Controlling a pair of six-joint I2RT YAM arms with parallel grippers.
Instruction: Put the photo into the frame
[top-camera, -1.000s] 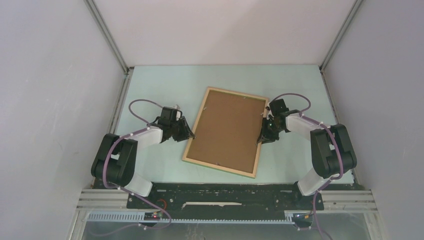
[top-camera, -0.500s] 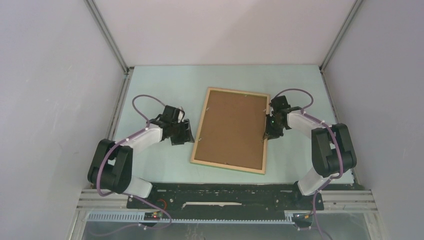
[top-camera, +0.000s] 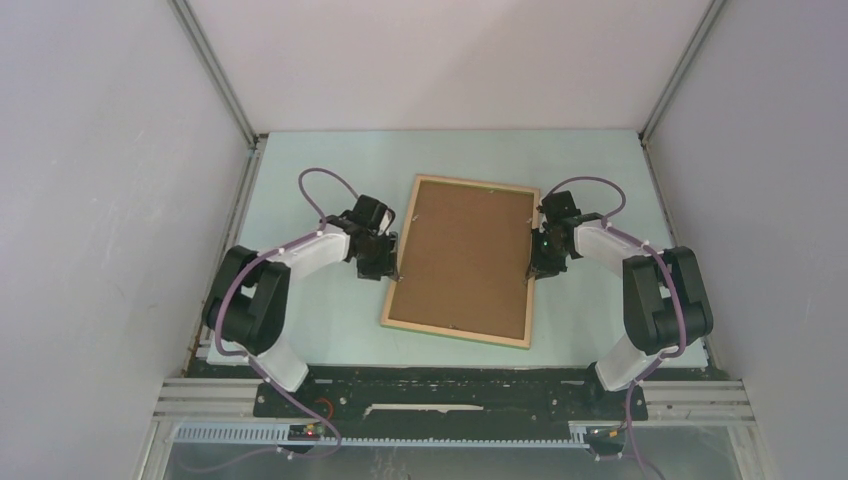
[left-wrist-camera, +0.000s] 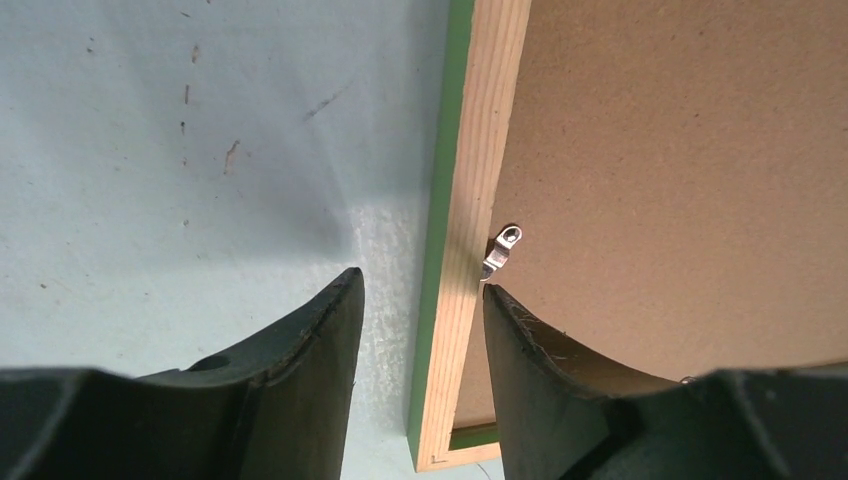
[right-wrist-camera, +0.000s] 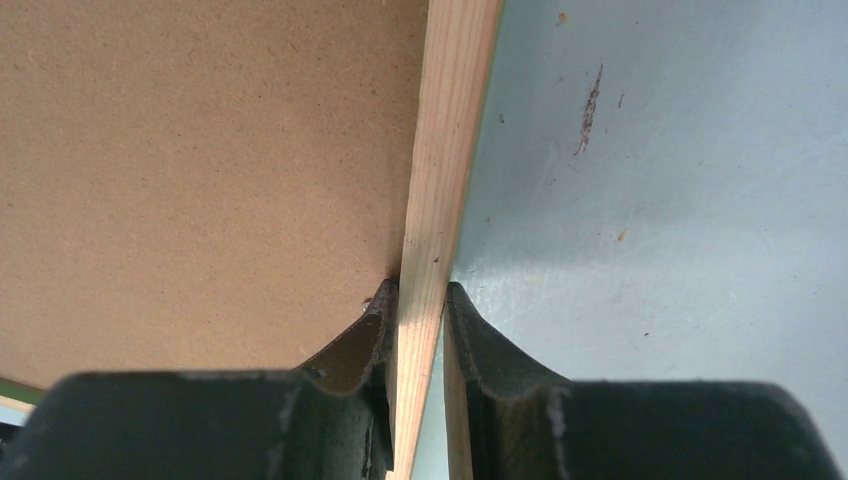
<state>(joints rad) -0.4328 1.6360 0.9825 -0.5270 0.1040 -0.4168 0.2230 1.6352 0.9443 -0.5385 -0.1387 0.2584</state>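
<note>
Back-up frame (top-camera: 455, 334), long axis near-to-far; right hand (right-wrist-camera: 420, 290) clamped on its rail, left hand (left-wrist-camera: 422, 285) apart.

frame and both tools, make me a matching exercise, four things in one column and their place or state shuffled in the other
Things
1. left tool
2. right tool
3. brown board
4. metal tab

Place or state
A. lies inside the frame
B. shut on the frame's right rail
C. sits at the left rail's inner edge, on the board
D. open, fingers astride the left rail

Pairs: 1-D, 2-B, 3-A, 4-C
</note>
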